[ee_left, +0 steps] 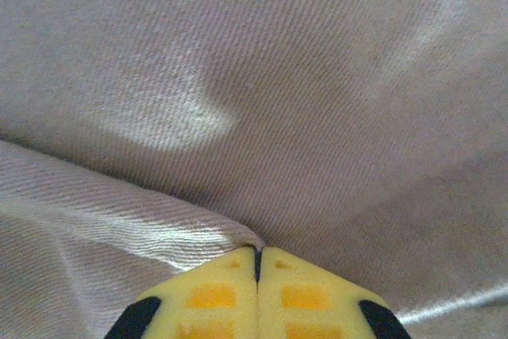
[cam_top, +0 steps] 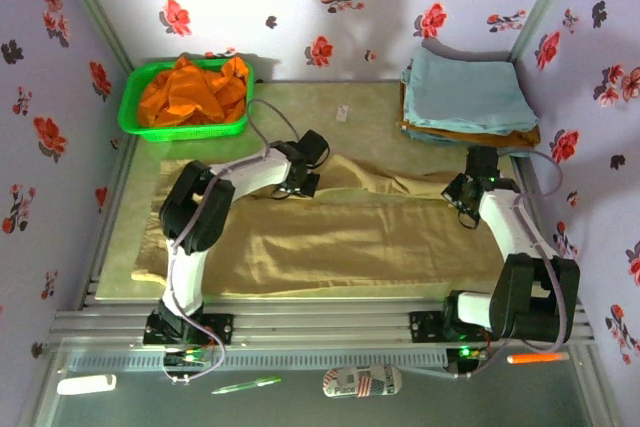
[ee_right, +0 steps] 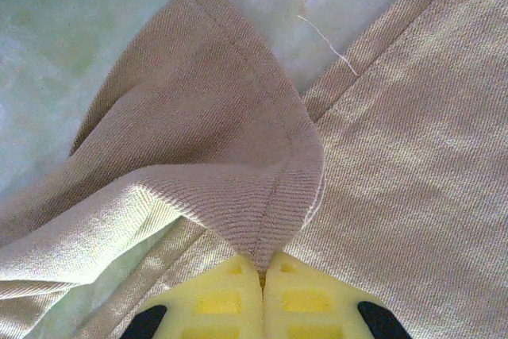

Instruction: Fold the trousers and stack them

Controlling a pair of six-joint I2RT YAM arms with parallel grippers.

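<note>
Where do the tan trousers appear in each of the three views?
Top external: the trousers lie spread across the middle of the table.
Left wrist: their cloth spreads above the left claw, which pinches a fold at the bottom edge.
Right wrist: a raised hem fold at centre, flat cloth on the right, pinched by the right claw.
Shared landmark: the trousers' far edge, where the left claw and right claw grip.
</note>
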